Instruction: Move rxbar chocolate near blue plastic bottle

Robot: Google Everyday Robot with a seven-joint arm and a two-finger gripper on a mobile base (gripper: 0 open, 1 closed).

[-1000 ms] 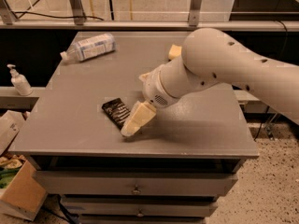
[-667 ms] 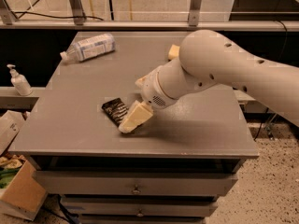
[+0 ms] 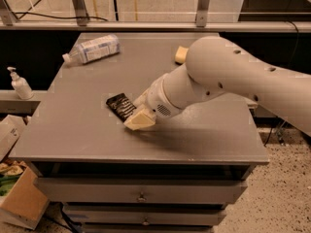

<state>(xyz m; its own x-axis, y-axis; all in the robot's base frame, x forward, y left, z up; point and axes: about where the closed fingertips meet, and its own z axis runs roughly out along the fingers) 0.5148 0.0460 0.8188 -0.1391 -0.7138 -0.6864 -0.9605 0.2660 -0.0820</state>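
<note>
Task barely begun, by the look of it: rxbar chocolate (image 3: 120,106) flat on bench (image 3: 68,130), left of centre, well apart from blue plastic bottle (image 3: 92,49) at far left corner. Hand (image 3: 140,120) low at bar's nearer end; closing on it. Whole carry left to do. Bar's long axis diagonal, far end pointing back-left, roughly bottle-ward.

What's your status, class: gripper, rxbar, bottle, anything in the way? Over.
Gripper low on table, at rxbar chocolate, its right end. Bar flat mid-table, apart from blue plastic bottle lying far-left. Sponge behind arm, not in the way.
</note>
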